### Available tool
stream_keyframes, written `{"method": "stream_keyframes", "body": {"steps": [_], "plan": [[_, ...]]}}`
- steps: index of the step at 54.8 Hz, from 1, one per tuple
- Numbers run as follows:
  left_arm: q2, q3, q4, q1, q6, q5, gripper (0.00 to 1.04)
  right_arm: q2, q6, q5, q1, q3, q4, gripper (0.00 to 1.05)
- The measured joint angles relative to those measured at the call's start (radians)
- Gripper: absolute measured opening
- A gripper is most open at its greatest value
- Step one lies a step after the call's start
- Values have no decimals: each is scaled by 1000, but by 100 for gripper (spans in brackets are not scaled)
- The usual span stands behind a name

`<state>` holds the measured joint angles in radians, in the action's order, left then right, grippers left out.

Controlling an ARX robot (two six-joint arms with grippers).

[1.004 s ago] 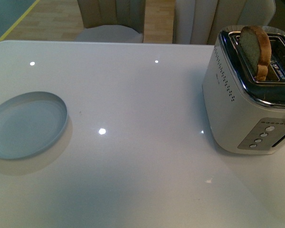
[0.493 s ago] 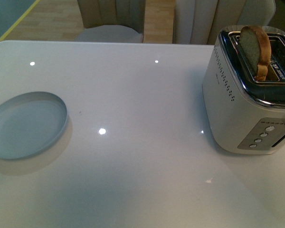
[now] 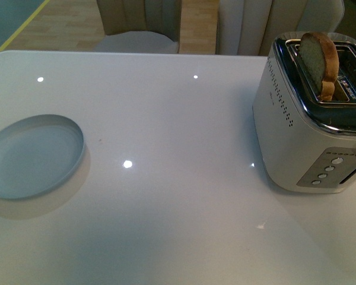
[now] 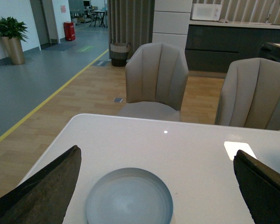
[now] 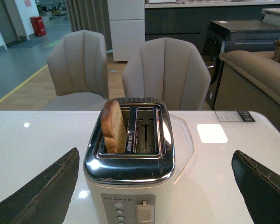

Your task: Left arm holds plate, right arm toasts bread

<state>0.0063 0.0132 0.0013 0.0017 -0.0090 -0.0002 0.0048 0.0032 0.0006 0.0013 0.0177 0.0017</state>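
Front view: pale blue plate [image 3: 32, 157] sits empty at the left edge of the frame on the white glossy table [image 3: 166, 119], well apart from the toaster [image 3: 311, 119] at the right edge. Bread slice [image 3: 319, 62] stands upright in the toaster's left slot, top half sticking out, darker crust visible. Neither arm shows in this view.

Left wrist view: left gripper [image 4: 154, 186] hangs above the table, dark fingers [image 4: 46, 191] spread wide at both lower corners, holding nothing; plate [image 4: 129, 196] lies between them, lower centre, untouched.

Right wrist view: right gripper [image 5: 154, 186] also spread wide, empty, fingers [image 5: 42, 193] in the lower corners either side of the toaster [image 5: 129, 172]. Bread [image 5: 114, 126] in the slot left of centre; other slot bare. Beige chairs [image 5: 165, 74] behind the table.
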Motion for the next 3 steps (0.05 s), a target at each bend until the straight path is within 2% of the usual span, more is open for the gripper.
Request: {"method": "stream_keyframes", "body": {"steps": [3], "plan": [[0,0,0,0,0,0,98,0,0,0,0,0,0,96]]}}
